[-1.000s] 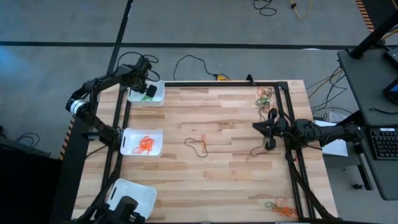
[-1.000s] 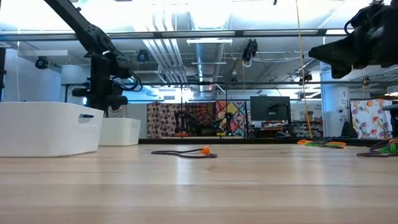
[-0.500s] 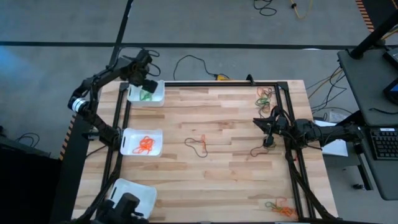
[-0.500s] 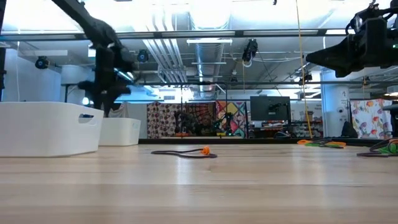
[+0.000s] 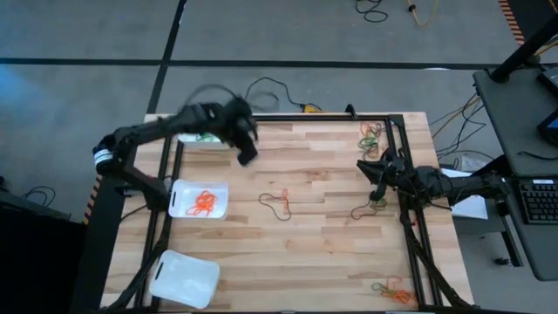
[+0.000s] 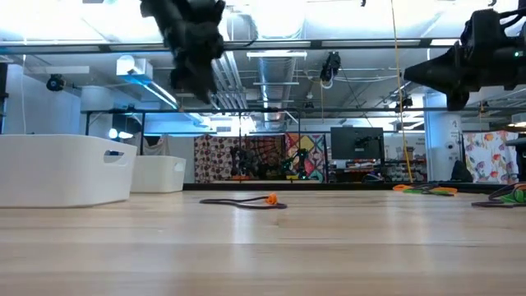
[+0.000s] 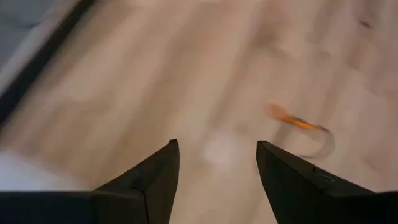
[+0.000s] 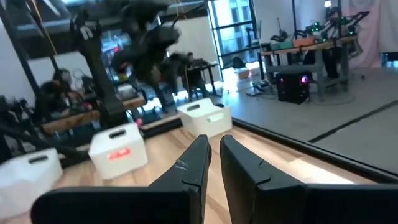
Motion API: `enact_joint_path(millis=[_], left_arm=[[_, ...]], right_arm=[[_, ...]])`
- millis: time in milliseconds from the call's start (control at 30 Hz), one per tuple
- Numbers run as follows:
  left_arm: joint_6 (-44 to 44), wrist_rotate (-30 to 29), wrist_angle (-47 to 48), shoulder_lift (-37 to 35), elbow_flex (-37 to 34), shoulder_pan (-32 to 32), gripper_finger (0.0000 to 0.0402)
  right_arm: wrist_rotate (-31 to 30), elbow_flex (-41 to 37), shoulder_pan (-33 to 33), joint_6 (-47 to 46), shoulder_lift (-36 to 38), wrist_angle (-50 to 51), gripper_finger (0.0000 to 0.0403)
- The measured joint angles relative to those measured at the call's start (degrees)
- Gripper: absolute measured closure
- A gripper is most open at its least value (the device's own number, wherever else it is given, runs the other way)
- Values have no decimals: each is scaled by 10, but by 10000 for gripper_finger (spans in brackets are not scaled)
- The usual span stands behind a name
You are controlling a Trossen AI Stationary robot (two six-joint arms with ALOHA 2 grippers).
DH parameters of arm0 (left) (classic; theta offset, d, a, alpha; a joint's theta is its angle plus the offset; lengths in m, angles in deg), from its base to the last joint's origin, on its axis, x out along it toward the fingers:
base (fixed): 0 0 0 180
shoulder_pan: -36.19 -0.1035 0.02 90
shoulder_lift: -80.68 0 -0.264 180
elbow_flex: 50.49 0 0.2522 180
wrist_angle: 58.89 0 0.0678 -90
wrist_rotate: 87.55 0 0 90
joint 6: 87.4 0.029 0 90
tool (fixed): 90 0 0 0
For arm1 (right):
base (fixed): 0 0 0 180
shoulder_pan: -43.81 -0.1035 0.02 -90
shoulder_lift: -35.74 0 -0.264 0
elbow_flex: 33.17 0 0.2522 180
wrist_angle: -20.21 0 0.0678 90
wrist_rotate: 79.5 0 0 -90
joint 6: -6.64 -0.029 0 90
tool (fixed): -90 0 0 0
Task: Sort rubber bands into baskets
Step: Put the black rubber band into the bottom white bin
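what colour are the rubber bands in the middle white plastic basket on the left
Orange rubber bands in the middle white plastic basket, clearest in the high view.

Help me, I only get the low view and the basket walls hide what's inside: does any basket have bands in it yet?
Observer: Yes. From above, the middle basket on the left side holds a clump of orange rubber bands.
Operator: Good. The left arm is just a dark shape up high for me. Is it carrying a band?
Observer: No. In its own wrist view the left gripper has its fingers apart with nothing between them, only bare table below.
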Motion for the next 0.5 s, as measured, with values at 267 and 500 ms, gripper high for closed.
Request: enact_joint_path(millis=[267,500], left_arm=[[-71,-1,-166,76,-52,151,232],[-68,-2,-195,184,-74,175,252]], right_arm=[[3,32,0,-23,-16,33,369],[3,190,-1,28,-143,173,369]])
